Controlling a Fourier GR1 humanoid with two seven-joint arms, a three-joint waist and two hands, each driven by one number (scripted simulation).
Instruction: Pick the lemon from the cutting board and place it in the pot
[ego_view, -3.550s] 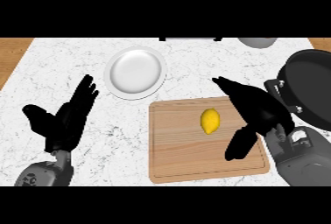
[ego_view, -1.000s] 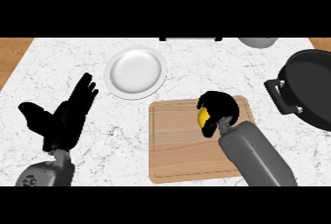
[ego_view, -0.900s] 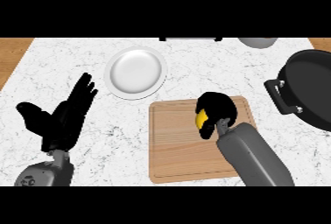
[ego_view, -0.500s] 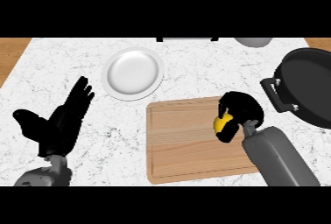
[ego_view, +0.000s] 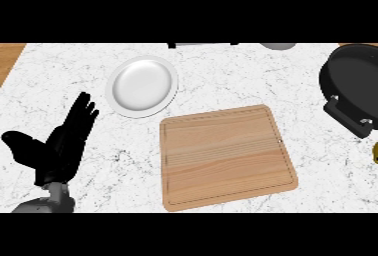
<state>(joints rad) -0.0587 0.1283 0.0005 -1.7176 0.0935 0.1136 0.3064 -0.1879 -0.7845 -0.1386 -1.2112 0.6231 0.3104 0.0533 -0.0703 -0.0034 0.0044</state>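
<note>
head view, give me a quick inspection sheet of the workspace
surface: white marble counter
job's things: cutting board bare, no lemon on it; black pot at right edge, partly cut off; yellow sliver at right edge, cannot tell if lemon
clutter: white plate left of board; grey object at top edge
hands: left hand open, resting lower left; right hand not in view
cables: nothing seen
surroundings: wood strip at upper left

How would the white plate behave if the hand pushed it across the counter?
The plate probably slides rather than tips: it lies flat and shallow on the smooth marbled counter. Its glossy rim likely makes a pinch slippery. Looks ceramic, so possibly fragile.
</note>
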